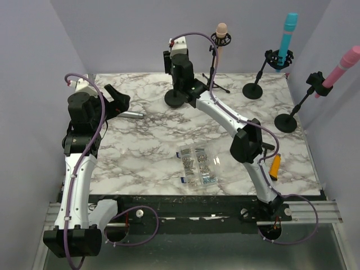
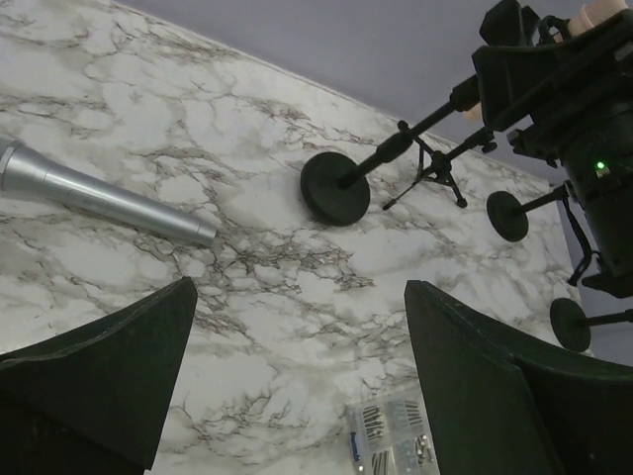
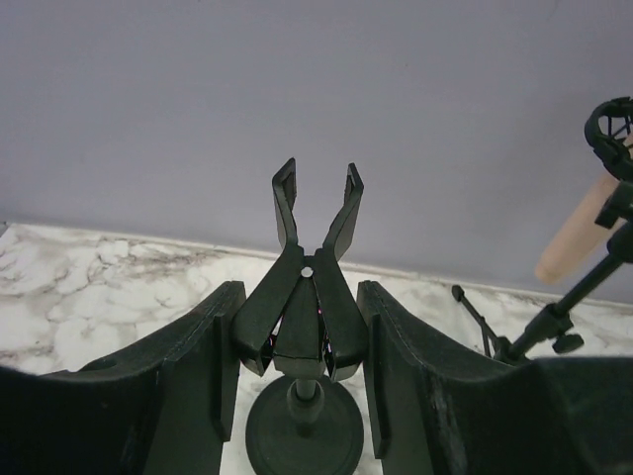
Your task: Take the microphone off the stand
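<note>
A silver microphone (image 1: 134, 114) lies flat on the marble table, also in the left wrist view (image 2: 99, 193). Its black round-base stand (image 1: 175, 99) stands upright with its spring clip (image 3: 341, 228) empty. My right gripper (image 1: 185, 84) is closed on the clip with its fingers on either side, above the stand's base (image 3: 305, 435). My left gripper (image 1: 121, 101) is open and empty (image 2: 300, 287), held above the table just left of the silver microphone.
Three other stands hold microphones at the back: peach (image 1: 221, 39) on a tripod, blue (image 1: 288, 34) and pink (image 1: 340, 66) on round bases. A clear bag of screws (image 1: 197, 166) lies mid-table. An orange tool (image 1: 275, 165) lies at the right.
</note>
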